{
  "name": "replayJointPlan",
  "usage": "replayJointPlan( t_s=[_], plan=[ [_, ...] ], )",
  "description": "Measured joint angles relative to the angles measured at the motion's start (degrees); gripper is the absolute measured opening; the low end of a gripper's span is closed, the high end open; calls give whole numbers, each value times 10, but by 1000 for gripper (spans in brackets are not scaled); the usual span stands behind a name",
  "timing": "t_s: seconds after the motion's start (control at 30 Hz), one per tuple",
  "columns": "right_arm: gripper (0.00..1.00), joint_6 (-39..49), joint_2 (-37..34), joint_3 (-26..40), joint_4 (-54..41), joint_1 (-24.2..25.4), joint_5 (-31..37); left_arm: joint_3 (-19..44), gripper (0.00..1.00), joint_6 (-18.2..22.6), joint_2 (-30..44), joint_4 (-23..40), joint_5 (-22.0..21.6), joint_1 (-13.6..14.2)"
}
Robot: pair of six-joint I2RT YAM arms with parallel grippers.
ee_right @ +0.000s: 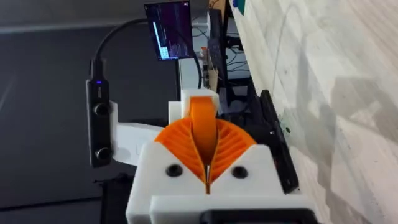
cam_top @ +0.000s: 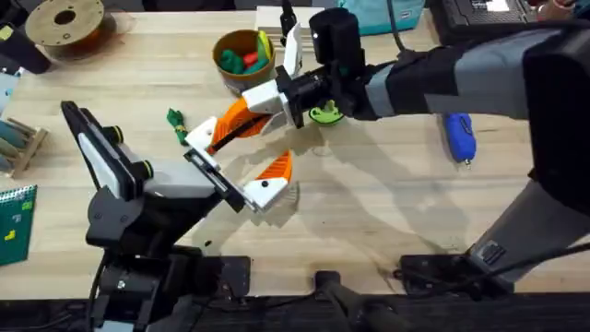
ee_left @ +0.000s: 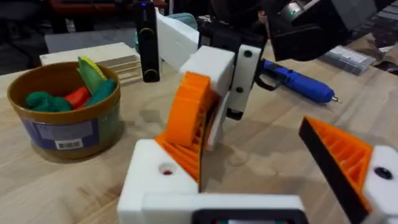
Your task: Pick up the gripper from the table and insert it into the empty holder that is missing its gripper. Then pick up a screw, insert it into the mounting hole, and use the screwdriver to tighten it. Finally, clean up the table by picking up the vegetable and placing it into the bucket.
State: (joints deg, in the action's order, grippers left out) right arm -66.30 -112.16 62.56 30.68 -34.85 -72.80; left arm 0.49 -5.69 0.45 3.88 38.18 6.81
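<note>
Right gripper: clenched on the gripper, the loose orange wedge pinched between its two ribbed pads, up off the table

Left gripper: released, fingers spread wide

Wedge low end touching the holder, i.e. the plain white finger of the left gripper; seated or not, cannot tell

Counts:
- 1 loose wedge, 1 fitted orange wedge on the other left finger
- 1 mounting hole on the holder
- 1 screwdriver, blue, flat on the table right of the right gripper
- 1 vegetable, dark green, on the table left of both grippers, apart from the bucket
- 1 bucket, far centre, with red, yellow and green toy foods inside
- 1 green ring disc, partly under the right wrist
- 1 brown spool, far left corner

Hidden or unclear: screwdriver rear end covered by the right arm in left wrist view; far end of the disc cut off by the arm

Surface: table, light wood planks. Stack of wood blocks behind the bucket. Lit monitor past the table edge, dark room behind
</note>
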Motion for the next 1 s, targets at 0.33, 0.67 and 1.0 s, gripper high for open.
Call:
replayJointPlan(
  t_s=[0.33, 0.67, 1.0],
  plan=[
    [13, -4, 0, 3, 30, -7, 23, 0, 988, 4, 0, -1, -14, -4],
    [12, -11, -1, 3, 42, -14, 54, 0, 988, 5, 0, -1, -31, -7],
    [12, -17, -1, 3, 61, -19, 70, 0, 988, 9, 0, -2, -42, -8]
  ],
)
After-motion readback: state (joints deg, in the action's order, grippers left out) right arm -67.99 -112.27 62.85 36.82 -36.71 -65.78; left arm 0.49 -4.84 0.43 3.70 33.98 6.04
